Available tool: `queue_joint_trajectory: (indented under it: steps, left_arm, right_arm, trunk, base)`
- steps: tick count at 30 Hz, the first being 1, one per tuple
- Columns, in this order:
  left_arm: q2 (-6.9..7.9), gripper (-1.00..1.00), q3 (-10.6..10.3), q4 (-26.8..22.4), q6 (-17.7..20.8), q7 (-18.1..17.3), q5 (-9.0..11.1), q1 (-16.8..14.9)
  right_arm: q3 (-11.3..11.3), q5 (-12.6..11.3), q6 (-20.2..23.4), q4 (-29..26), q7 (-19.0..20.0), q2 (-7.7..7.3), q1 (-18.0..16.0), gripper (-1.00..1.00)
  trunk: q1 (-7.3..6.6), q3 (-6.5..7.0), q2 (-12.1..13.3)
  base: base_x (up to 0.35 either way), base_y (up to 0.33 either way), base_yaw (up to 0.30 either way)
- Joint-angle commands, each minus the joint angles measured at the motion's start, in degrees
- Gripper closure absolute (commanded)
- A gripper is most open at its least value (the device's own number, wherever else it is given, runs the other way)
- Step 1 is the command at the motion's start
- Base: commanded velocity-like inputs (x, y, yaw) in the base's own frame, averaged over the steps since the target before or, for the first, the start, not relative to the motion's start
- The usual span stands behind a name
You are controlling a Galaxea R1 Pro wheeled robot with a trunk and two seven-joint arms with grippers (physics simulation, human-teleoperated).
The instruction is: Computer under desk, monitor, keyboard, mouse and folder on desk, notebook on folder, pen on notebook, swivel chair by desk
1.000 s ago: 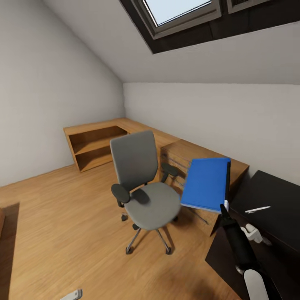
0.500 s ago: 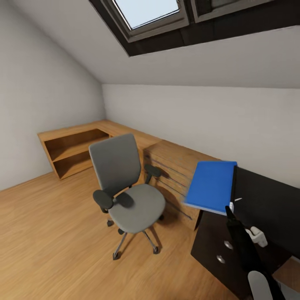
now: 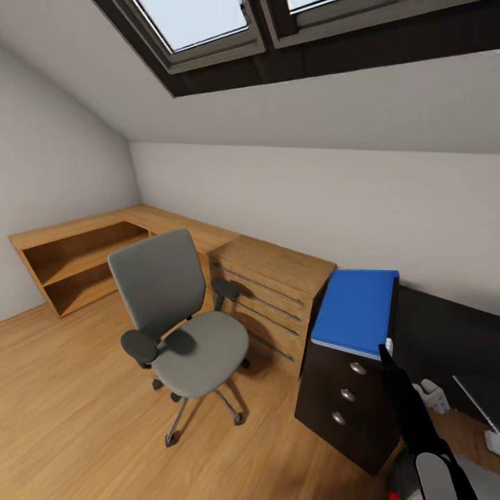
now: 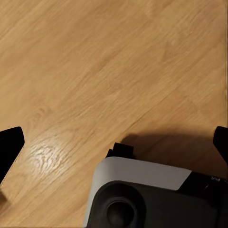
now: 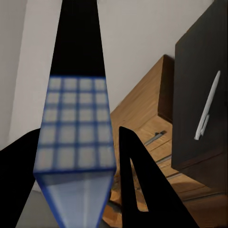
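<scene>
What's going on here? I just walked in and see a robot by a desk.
The right gripper is shut on the blue folder, holding it above the black desk's drawer end. A pen lies on the desk. The swivel chair stands with nothing on its seat. The left gripper hangs open over the floor.

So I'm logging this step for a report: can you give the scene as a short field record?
room: attic bedroom, wood floor, skylights
folder: blue, clamped at its edge by the right pincer, held up over the desk's drawer end
swivel chair: seat bare, standing apart from the desk
pen: lying on the dark desk top
left pincer: open, above bare floor
folder on desk: not yet
</scene>
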Motion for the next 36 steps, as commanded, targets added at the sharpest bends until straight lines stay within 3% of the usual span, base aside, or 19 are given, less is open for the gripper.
queue_joint_trajectory:
  steps: [1, 4, 7, 12, 15, 23, 24, 27, 28, 36]
  left_arm:
    - [0.03, -1.00, -0.3, 0.0, -1.1, 0.3, 0.6, 0.0]
    - [-0.02, -1.00, -0.1, 1.5, -7.3, 0.4, 0.7, 0.0]
    - [-0.13, -1.00, 0.1, 2.2, -11.1, 0.6, 0.8, 0.0]
    - [-0.63, -1.00, 0.1, 3.4, -23.7, 0.9, 0.8, 0.0]
    - [-0.77, -1.00, 0.0, 5.5, -29.0, 0.9, 0.7, 0.0]
    - [-0.84, -1.00, -0.3, 7.4, -31.8, 0.4, 0.4, 0.0]
    - [-0.84, -1.00, -0.4, 7.5, -31.8, 0.3, 0.3, 0.0]
    - [-0.84, -1.00, -0.5, 7.6, -31.8, 0.2, 0.3, 0.0]
    - [-0.84, -1.00, -0.5, 7.6, -31.8, 0.2, 0.4, 0.0]
    - [-0.82, -1.00, -0.5, 7.8, -31.7, 0.2, 0.4, 0.0]
  right_arm:
    - [-0.2, -0.6, 0.6, 0.0, 0.3, 0.07, -0.1, 1.00]
    - [-0.2, -0.6, 0.5, 0.0, 0.3, 0.12, -0.1, 1.00]
    - [-0.2, -0.6, 0.5, 0.0, 0.3, 0.13, -0.1, 1.00]
    - [-2.1, -0.7, 0.6, -0.1, -0.3, 0.14, -0.1, 1.00]
    - [-2.6, -0.7, 0.6, -0.1, -1.0, 0.08, -0.1, 1.00]
    - [-4.1, -1.1, 0.7, 0.0, -1.2, 0.06, -0.1, 1.00]
    - [-3.9, -4.5, 0.7, -0.2, -0.2, 0.06, -0.1, 1.00]
    - [-3.7, -8.0, 0.7, -0.2, 2.7, 0.08, -0.1, 1.00]
    - [-3.6, -9.4, 0.8, -0.2, 5.2, 0.07, -0.1, 1.00]
    - [-3.7, -10.0, 0.8, -0.2, 6.8, 0.06, -0.1, 1.00]
  trunk:
    - [-0.23, 0.13, 0.4]
    - [-0.89, 0.67, 1.6]
    - [-1.54, 1.20, 2.8]
    - [-2.64, 2.10, 4.8]
    - [-3.08, 2.46, 5.6]
    - [-3.08, 2.46, 5.6]
    - [-3.08, 2.44, 5.6]
    - [-3.08, 2.42, 5.6]
    - [-3.08, 2.42, 5.6]
    - [-3.08, 2.42, 5.6]
  base:
    - [0.000, 0.000, -0.294]
    - [0.000, 0.000, -0.294]
    - [0.000, 0.000, -0.294]
    - [0.000, 0.000, -0.294]
    - [0.000, 0.000, -0.294]
    - [0.000, 0.000, -0.294]
    - [0.000, 0.000, -0.125]
    - [0.000, 0.000, -0.055]
    - [0.000, 0.000, -0.011]
    - [0.000, 0.000, -0.002]
